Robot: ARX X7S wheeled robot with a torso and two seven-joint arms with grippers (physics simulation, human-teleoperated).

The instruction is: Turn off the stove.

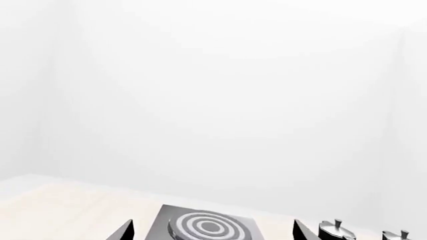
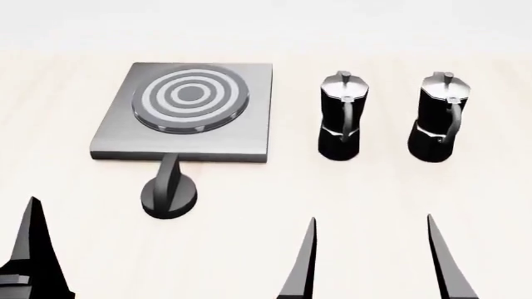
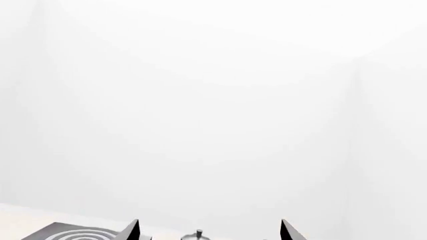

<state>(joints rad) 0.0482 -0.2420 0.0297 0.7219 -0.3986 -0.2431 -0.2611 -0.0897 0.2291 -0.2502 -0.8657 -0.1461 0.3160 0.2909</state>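
Observation:
The stove is a square brushed-grey plate with a ringed round burner, lying at the back left of the table. Its black knob stands just in front of the plate, the handle pointing at the plate's edge. My left gripper is open and looks over the burner. Only one of its fingers shows in the head view, left of and nearer than the knob. My right gripper is open and empty, in front of the moka pots and right of the knob.
Two black-and-silver moka pots stand upright right of the stove. The light wooden table runs under everything, with a white wall behind. One pot's lid shows between the right fingers.

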